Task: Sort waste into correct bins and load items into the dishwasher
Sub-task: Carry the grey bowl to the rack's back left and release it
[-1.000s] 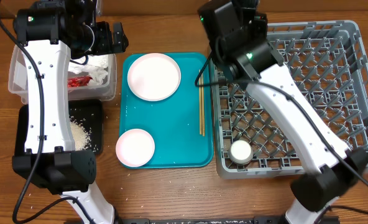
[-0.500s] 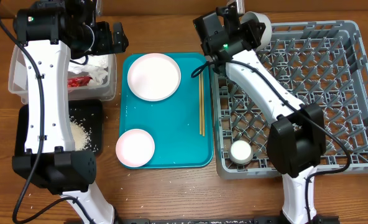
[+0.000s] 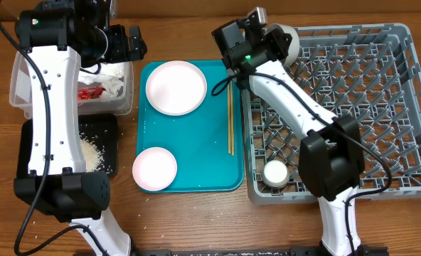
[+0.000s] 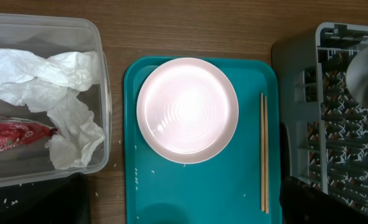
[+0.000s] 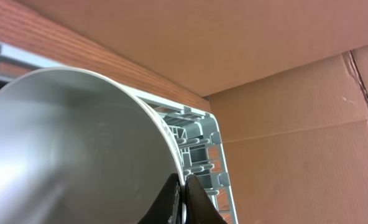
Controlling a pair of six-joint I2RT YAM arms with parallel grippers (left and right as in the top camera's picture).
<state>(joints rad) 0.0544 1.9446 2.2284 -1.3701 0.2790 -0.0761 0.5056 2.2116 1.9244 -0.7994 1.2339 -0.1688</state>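
My right gripper (image 5: 183, 190) is shut on the rim of a white bowl (image 5: 66, 143) and holds it tilted over the back left corner of the grey dishwasher rack (image 3: 353, 92); the bowl (image 3: 287, 41) also shows in the overhead view. My left gripper (image 4: 184, 211) is open and empty above the teal tray, beside the clear tub (image 3: 20, 85). The tub holds a crumpled napkin (image 4: 59, 93) and a red wrapper (image 4: 13, 137). A large pink plate (image 3: 176, 87), a small pink plate (image 3: 154, 168) and chopsticks (image 3: 230, 124) lie on the tray. A small white cup (image 3: 275, 172) sits in the rack.
The teal serving tray (image 3: 196, 153) lies between the bins and the rack, with a few rice grains on it. The black tray (image 3: 105, 131) at the front left holds a pile of rice (image 3: 89, 153). A cardboard wall stands behind the rack.
My right arm has come down over the rack, lowering the white bowl at the rack's back left corner. The left arm has not moved.
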